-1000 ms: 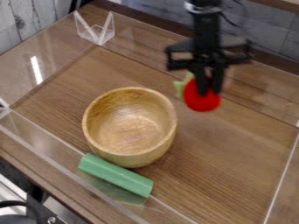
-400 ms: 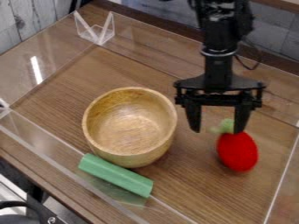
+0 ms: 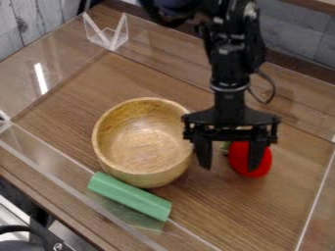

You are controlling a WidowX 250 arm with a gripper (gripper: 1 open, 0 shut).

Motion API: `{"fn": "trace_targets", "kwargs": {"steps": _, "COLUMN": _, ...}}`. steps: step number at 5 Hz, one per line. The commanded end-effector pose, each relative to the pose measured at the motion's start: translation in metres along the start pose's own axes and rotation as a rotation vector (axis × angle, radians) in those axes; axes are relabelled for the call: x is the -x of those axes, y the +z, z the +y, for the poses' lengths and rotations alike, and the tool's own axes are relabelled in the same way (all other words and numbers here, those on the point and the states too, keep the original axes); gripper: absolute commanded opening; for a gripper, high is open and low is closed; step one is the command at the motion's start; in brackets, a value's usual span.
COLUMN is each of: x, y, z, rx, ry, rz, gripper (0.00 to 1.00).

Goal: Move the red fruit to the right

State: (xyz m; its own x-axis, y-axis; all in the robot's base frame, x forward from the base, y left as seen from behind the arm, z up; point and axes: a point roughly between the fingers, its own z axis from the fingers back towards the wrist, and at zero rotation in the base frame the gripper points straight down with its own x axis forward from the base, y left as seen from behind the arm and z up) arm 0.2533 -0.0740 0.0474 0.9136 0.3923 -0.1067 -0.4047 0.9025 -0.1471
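Observation:
The red fruit is a small red toy lying on the wooden table right of the wooden bowl. My gripper points straight down over it, jaws open wide. One dark finger stands on the fruit's left and the other in front of it. The fingers do not press on the fruit. The gripper body hides the fruit's top.
A green rectangular block lies in front of the bowl near the front edge. A clear plastic wall surrounds the table surface. A clear plastic stand sits at the back left corner.
The gripper carried the red fruit down and to the right, then opened and let it go onto the table. It has since sunk lower, with one finger in front of the fruit.

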Motion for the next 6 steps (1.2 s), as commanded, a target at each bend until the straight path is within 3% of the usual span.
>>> {"fn": "trace_targets", "kwargs": {"steps": 1, "x": -0.016, "y": 0.023, "z": -0.007, "rx": 0.042, "ry": 0.01, "rz": -0.061, "gripper": 1.0}}
{"fn": "trace_targets", "kwargs": {"steps": 2, "x": -0.027, "y": 0.029, "z": -0.009, "rx": 0.046, "ry": 0.017, "rz": -0.068, "gripper": 1.0}}
{"fn": "trace_targets", "kwargs": {"steps": 4, "x": -0.039, "y": 0.007, "z": -0.029, "rx": 0.023, "ry": 0.007, "rz": -0.062, "gripper": 1.0}}
{"fn": "trace_targets", "kwargs": {"steps": 5, "x": -0.043, "y": 0.002, "z": -0.029, "rx": 0.012, "ry": -0.035, "rz": -0.053, "gripper": 0.0}}
{"fn": "trace_targets", "kwargs": {"steps": 6, "x": -0.038, "y": 0.011, "z": -0.035, "rx": 0.003, "ry": -0.057, "rz": -0.04, "gripper": 1.0}}
